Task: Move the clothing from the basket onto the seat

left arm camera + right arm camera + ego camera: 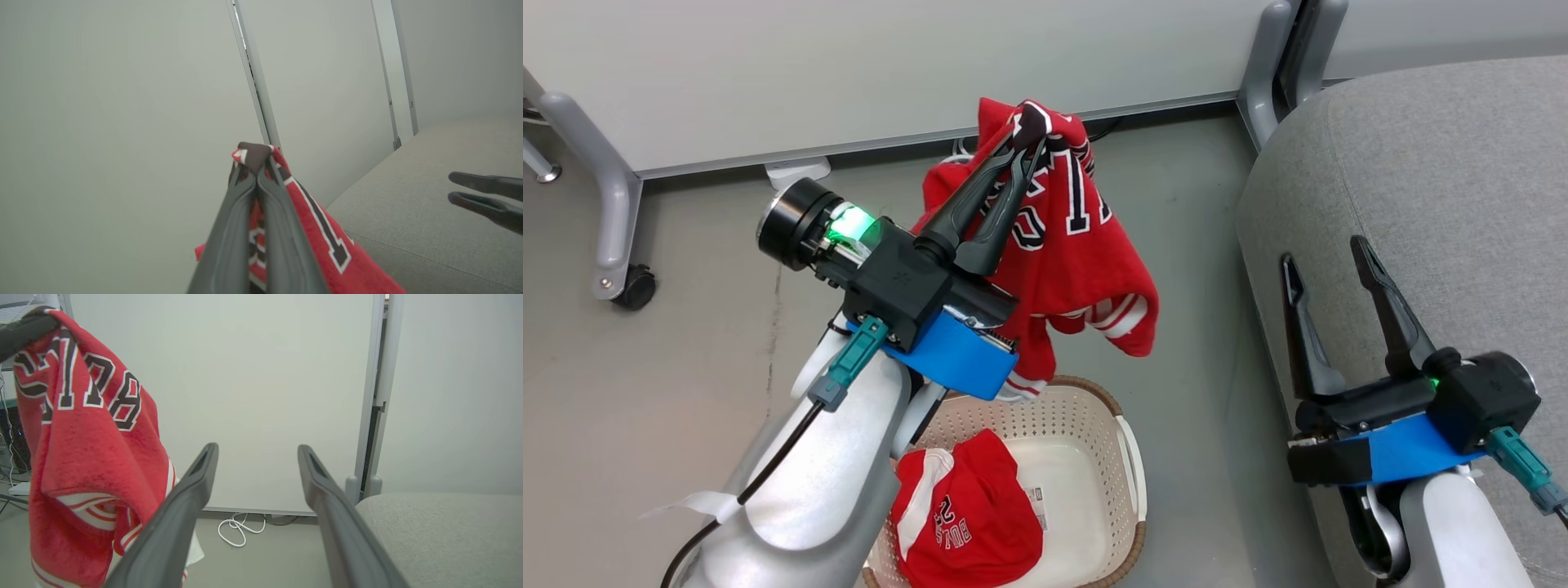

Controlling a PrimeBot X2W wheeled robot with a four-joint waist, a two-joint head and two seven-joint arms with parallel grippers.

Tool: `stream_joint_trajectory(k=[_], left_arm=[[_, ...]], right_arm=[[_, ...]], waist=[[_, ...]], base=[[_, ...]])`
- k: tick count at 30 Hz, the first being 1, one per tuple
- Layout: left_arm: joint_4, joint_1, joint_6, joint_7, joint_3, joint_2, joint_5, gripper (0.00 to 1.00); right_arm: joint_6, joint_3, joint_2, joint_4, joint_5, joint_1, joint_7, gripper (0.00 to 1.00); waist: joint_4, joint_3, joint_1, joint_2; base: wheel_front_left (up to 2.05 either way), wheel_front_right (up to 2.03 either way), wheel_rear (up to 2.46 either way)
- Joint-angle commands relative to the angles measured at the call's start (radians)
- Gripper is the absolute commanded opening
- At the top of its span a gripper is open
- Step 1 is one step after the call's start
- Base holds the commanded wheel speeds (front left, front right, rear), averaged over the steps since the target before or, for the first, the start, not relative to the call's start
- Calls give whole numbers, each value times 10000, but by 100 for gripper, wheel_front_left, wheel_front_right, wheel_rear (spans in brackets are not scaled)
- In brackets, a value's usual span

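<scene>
My left gripper (1031,131) is shut on a red jersey (1078,269) with white striped trim and black-and-white lettering. The garment hangs in the air above the basket (1131,457), a cream perforated tub with a brown rim. A second red garment (968,510) lies inside the basket at its left. In the left wrist view the gripper (255,157) pinches a fold of the jersey (327,245). My right gripper (1327,261) stands open at the near edge of the grey seat (1445,188), holding nothing. The right wrist view shows its gripper (257,451) apart, the jersey (94,465) hanging to their left, and the seat (441,535).
White partition panels on grey wheeled legs (613,212) stand behind the basket. A white cable (237,531) lies coiled on the grey floor at the panel's foot. Another grey leg (1266,73) stands beside the seat's far corner.
</scene>
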Motion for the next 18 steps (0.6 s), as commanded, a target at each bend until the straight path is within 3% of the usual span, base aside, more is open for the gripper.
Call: stream_joint_trajectory(k=[1,10,18], left_arm=[[25,116,-46,-51,59,-4,76,0],[102,19,-89,-52,95,-59,149,0],[32,-121,-83,-52,-153,-249,243,0]], right_arm=[[5,68,-2,-105,-84,-145,-28,100],[5,1781,-434,-520,152,-976,-20,100],[5,3303,-685,259,261,-1992,-19,100]], waist=[[9,5,0,-1],[113,76,0,-1],[303,171,0,-1]], base=[[0,0,0],[0,0,0],[0,0,0]])
